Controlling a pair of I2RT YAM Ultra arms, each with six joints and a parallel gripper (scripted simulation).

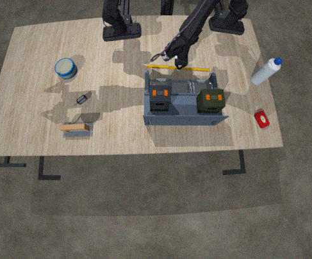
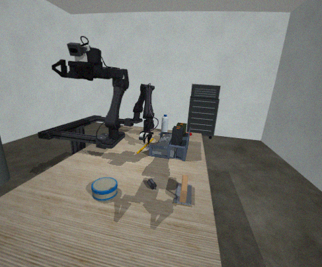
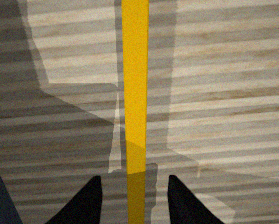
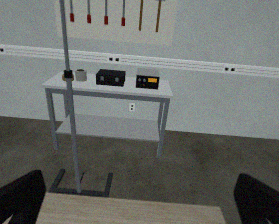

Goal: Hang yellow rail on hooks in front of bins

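"Top view: where is the yellow rail seen?"

"On the table, beside the shelf. The left gripper is held over it, fingers parted; the right gripper is spread wide."

— Type of place?
— Workshop. Concrete-look floor, plain pale walls.
— Evidence, walls?
— Hand tools, red-handled and wooden-handled, hung on a board; one socket strip.
— Evidence, furniture?
— One dark drawer cabinet; one workbench bearing two black instruments.
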